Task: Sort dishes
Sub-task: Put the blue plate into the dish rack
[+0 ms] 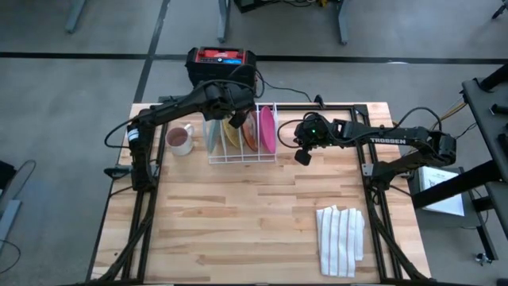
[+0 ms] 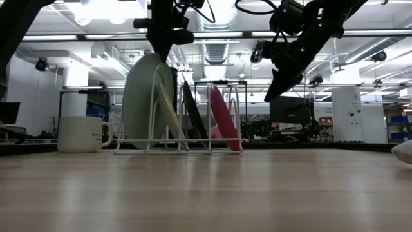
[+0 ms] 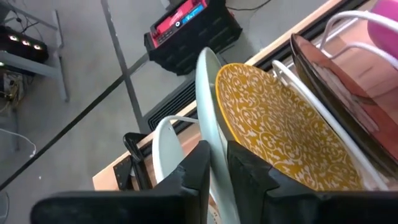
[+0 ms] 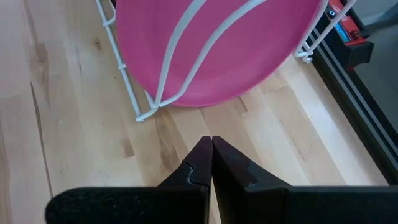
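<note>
Five plates stand on edge in the white wire rack (image 1: 242, 151) at the back of the desk (image 1: 238, 230): two teal plates (image 3: 208, 118), yellow patterned plate (image 3: 280, 124), orange-brown plate (image 3: 348, 93), pink plate (image 4: 217, 43). My left fingers (image 3: 214, 168) pinch one teal plate's rim from above. My right fingers (image 4: 211, 165) are pressed together, empty, just beside the pink plate. One mug (image 1: 180, 141), one striped cloth (image 1: 341, 238). "TROSSEN" reads on my right arm (image 1: 397, 141)

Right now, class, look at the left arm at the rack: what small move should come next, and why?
Probably lift straight up. The left end effector is shut on the pale teal plate, standing upright in the white wire rack beside the yellow plate. The right end effector waits shut by the pink plate.
</note>
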### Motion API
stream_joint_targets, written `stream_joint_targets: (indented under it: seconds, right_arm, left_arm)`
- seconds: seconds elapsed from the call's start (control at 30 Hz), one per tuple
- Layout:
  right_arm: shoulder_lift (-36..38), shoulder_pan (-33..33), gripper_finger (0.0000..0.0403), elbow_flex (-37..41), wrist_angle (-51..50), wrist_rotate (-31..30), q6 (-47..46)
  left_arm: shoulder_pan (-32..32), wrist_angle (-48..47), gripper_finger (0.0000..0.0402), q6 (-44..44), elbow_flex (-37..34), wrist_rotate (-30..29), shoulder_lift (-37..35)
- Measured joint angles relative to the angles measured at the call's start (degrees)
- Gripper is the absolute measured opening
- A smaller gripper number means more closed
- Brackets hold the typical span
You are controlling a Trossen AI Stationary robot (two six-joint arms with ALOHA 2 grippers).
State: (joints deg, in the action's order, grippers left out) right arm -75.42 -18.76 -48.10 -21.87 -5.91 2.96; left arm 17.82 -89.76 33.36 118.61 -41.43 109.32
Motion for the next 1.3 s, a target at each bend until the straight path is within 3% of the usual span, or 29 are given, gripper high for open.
stream_joint_targets:
  seconds: [0.67,1.3]
  right_arm:
    - [0.0,0.0,0.0,0.0,0.0,0.0,0.0]
    - [0.0,0.0,0.0,0.0,-0.1,0.0,0.0]
  left_arm:
    - [0.6,-0.2,0.0037,0.2,5.5,-1.5,0.0]
    - [1.9,-0.2,0.0036,1.2,5.4,-1.5,-0.3]
